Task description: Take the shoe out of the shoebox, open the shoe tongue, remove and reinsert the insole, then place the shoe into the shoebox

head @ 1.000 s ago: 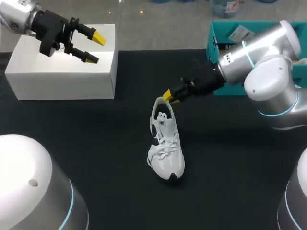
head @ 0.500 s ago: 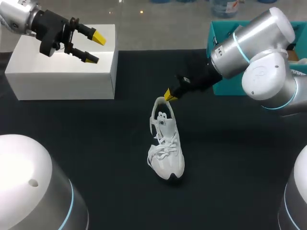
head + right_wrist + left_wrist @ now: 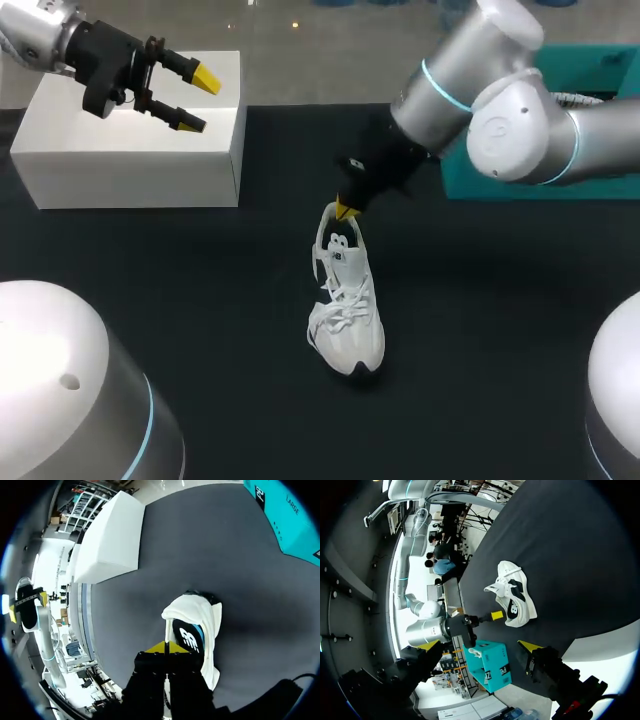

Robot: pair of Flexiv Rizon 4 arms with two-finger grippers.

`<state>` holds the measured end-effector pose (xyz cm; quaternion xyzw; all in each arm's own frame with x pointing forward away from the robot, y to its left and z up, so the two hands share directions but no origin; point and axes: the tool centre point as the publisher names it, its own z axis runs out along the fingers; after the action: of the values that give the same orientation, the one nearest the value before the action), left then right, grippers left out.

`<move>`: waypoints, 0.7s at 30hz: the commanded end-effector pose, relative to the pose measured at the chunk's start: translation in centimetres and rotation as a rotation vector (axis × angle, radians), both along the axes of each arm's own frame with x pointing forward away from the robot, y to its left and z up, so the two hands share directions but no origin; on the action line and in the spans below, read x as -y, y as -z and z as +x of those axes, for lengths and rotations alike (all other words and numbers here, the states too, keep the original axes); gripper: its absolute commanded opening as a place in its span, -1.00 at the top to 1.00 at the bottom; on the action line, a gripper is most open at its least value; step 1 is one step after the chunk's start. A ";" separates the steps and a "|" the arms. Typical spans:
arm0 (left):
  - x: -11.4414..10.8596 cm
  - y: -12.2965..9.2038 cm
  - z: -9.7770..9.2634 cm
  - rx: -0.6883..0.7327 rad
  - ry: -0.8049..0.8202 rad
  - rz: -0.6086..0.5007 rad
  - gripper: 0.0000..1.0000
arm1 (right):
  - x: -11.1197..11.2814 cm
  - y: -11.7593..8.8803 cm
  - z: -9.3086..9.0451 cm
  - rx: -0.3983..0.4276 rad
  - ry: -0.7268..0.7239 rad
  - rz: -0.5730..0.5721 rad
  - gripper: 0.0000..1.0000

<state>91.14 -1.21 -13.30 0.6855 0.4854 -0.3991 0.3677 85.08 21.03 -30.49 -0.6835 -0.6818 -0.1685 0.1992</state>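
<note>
One second has swung the right arm round; the right gripper, tips pressed together, now points down at the heel of the shoe, standing on the table outside the shoebox, likely readying the tongue step; the left gripper stays spread.

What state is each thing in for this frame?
Shoe: out of its box, upright on the table, laced.
Right gripper: fingers together at the shoe's heel.
Left gripper: fingers open, empty, above the white box.
Teal shoebox: on the table; lid state unclear.
</note>
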 end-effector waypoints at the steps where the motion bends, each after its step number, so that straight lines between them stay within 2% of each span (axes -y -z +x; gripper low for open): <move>1: 0.0 0.0 -0.1 0.002 -0.001 0.003 -1.00 | -0.3 -0.4 0.1 0.002 -0.007 -0.291 1.00; 4: 0.0 0.0 -0.1 0.002 -0.001 0.003 -1.00 | -0.3 -0.4 0.1 0.002 -0.007 -0.291 1.00; 6: 0.0 0.0 -0.1 0.002 -0.001 0.003 -1.00 | -0.9 -0.1 0.5 -0.033 0.029 -0.452 1.00; 7: 0.0 0.0 -0.1 0.002 -0.001 0.003 -1.00 | -1.2 0.1 0.6 -0.018 0.033 -0.503 1.00; 10: 0.0 0.0 -0.1 0.002 -0.001 0.003 -1.00 | -1.5 0.9 0.9 -0.002 0.042 -0.579 1.00; 13: 0.0 0.0 -0.1 0.002 -0.001 0.003 -1.00 | -1.5 1.7 0.8 0.017 0.043 -0.574 1.00; 15: 0.0 0.0 -0.1 0.002 -0.001 0.003 -1.00 | -1.2 2.5 0.7 0.005 0.067 -0.605 1.00; 21: 0.0 0.0 -0.1 0.002 -0.001 0.003 -1.00 | -0.5 5.3 0.4 -0.019 0.087 -0.587 1.00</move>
<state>91.14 -1.20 -13.30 0.6855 0.4854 -0.3990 0.3678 85.21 20.93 -34.66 -0.7399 -0.6712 -0.0230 0.0389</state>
